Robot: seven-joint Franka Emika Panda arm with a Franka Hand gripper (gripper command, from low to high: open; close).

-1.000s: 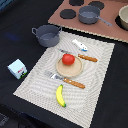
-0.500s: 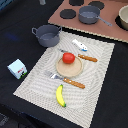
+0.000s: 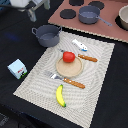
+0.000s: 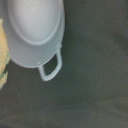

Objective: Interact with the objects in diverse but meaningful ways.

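Two utensils flank the red tomato (image 3: 69, 56) on its placemat (image 3: 35, 83); tool's state unreadable.

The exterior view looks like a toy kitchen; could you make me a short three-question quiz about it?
1. True or false: the red tomato sits on the round wooden plate.
2. Which item lies off the striped placemat? A) yellow banana B) carton C) fork
3. Fill in: the wrist view shows the grey two-handled ___ from above.

Key: 1 true. 2 B. 3 pot, which stands beyond the placemat's far corner.
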